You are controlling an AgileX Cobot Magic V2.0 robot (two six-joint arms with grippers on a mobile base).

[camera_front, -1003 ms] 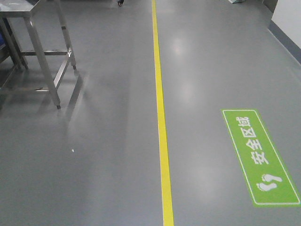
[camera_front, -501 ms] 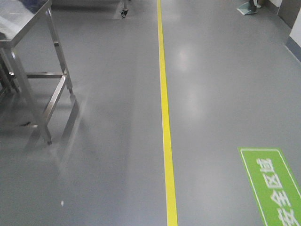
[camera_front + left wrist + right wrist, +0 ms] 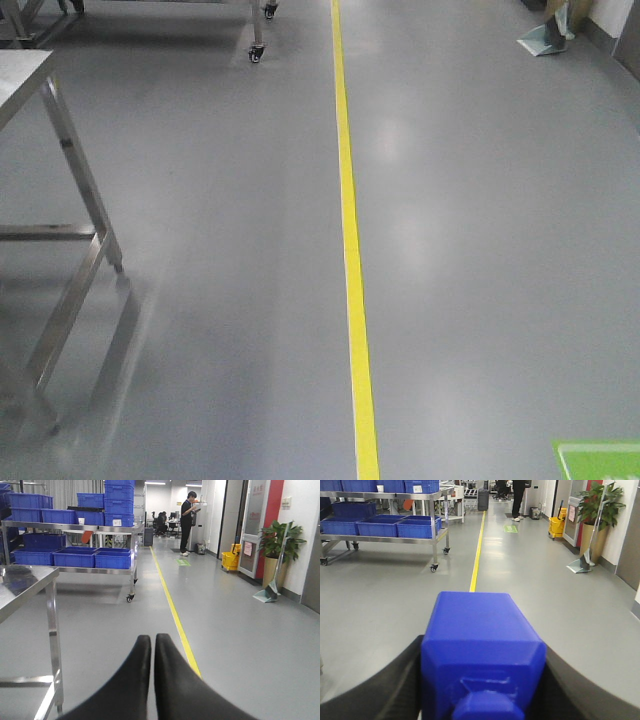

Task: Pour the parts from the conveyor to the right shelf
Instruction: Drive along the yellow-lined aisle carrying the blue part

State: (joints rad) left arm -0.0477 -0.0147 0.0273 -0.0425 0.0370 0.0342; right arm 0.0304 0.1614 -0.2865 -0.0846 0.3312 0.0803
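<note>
My right gripper (image 3: 482,647) is shut on a bright-blue plastic block (image 3: 475,625). The block fills the gap between the black fingers, and its round nub faces the camera. My left gripper (image 3: 152,639) is shut and empty, its black fingertips pressed together above the floor. A wheeled steel rack with blue bins (image 3: 75,557) stands ahead on the left. It also shows in the right wrist view (image 3: 395,527). No white rollers show on it. The conveyor is out of view. Neither gripper shows in the front view.
A yellow floor line (image 3: 350,250) runs straight ahead over glossy grey floor. A steel table (image 3: 85,200) stands close on the left. A green floor sign (image 3: 598,460) is at the bottom right. A person (image 3: 189,510), a yellow mop bucket (image 3: 230,559) and a dustpan (image 3: 267,595) are farther on.
The view has advanced along the yellow line. The green sign has slid to the bottom right corner. The steel table has come closer on the left.
</note>
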